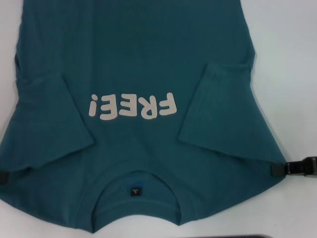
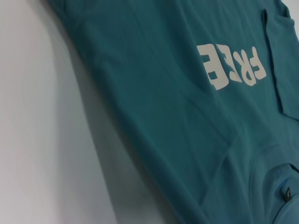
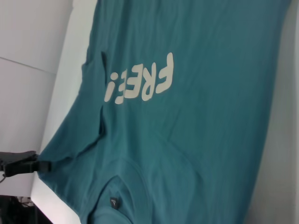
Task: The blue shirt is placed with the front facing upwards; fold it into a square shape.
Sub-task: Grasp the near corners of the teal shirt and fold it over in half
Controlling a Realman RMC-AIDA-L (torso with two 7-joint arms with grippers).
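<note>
Already both sleeves lie folded inward on the shirt [image 1: 148, 59]; left gripper [image 1: 4, 176] and right gripper [image 1: 292, 167] pinch its shoulders, so uneven lifting could undo them.

Large dark teal-blue cotton short-sleeved T-shirt [image 1: 133, 64]: lies flat, front up, collar toward the robot. Off-white "FREE!" print [image 1: 132, 105] mid-chest. Both sleeves folded inward over the body. Small dark neck label [image 1: 134, 190] inside the collar.
</note>
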